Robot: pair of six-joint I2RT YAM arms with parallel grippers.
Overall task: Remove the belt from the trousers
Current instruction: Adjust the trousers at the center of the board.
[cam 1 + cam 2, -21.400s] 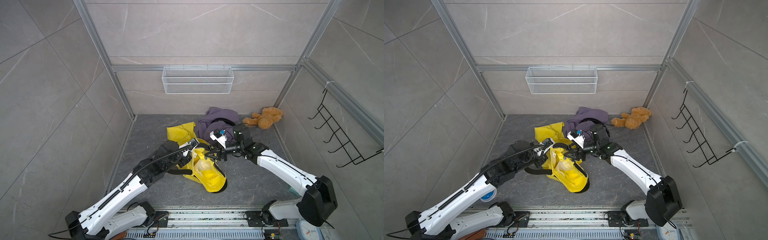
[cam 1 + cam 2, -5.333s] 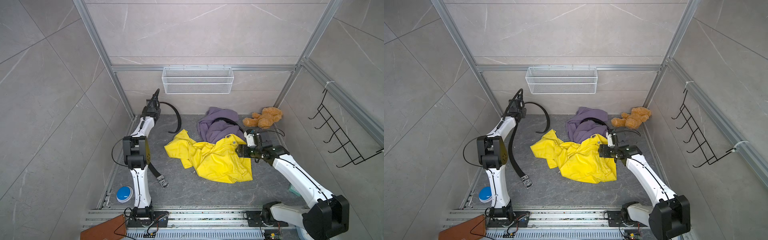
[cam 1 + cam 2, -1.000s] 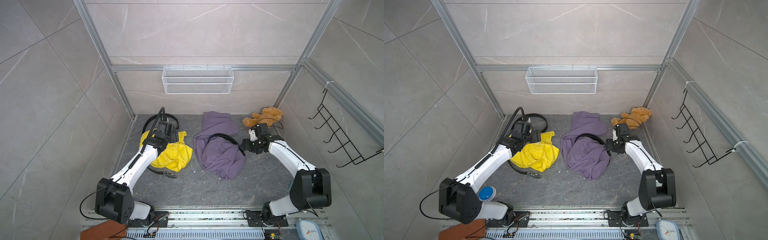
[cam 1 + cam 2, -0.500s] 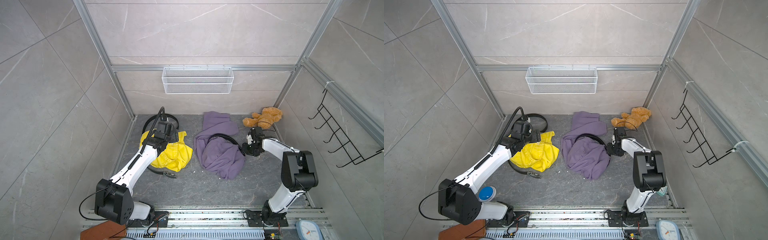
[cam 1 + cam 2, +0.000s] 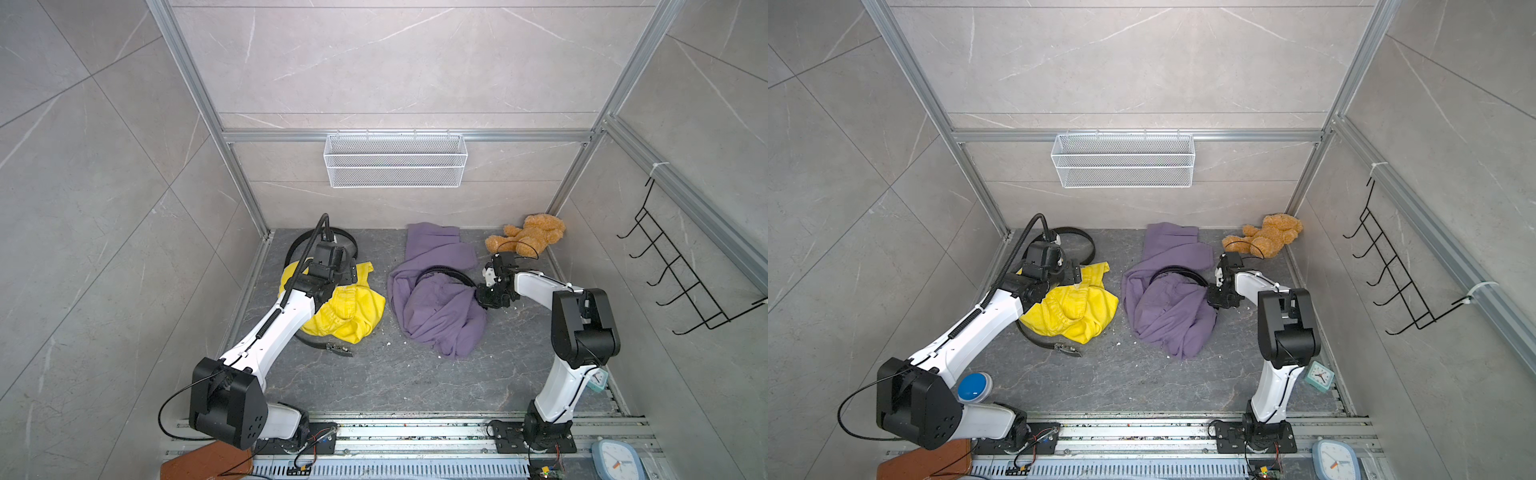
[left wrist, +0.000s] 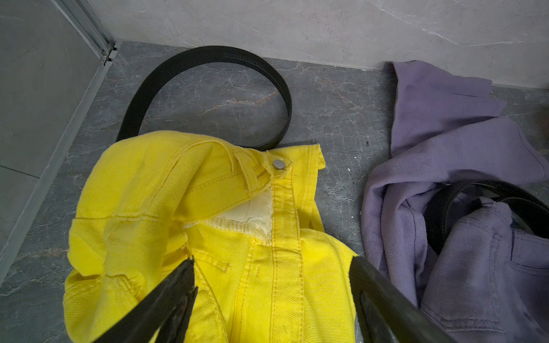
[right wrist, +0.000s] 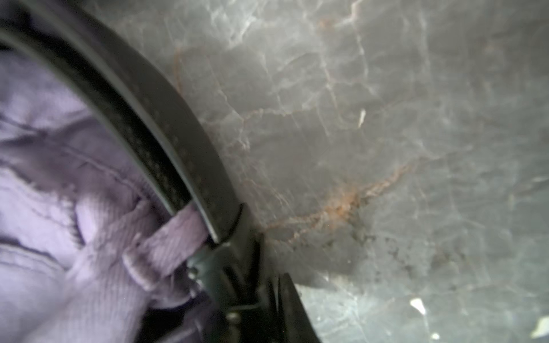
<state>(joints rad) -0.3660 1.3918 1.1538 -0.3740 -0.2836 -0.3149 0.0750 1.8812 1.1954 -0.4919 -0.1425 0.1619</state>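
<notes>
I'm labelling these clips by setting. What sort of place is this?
Probably a robot test cell mocked up as a tiled bathroom or laundry corner: stone-look wall panels in aluminium framing, carrying a wire basket and a hook rack.

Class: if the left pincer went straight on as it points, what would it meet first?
Most likely the yellow trousers, lying just ahead of the open left pincer; the exact depth is unclear.

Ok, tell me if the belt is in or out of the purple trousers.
In: the belt passes under a purple loop on the trousers.
</notes>
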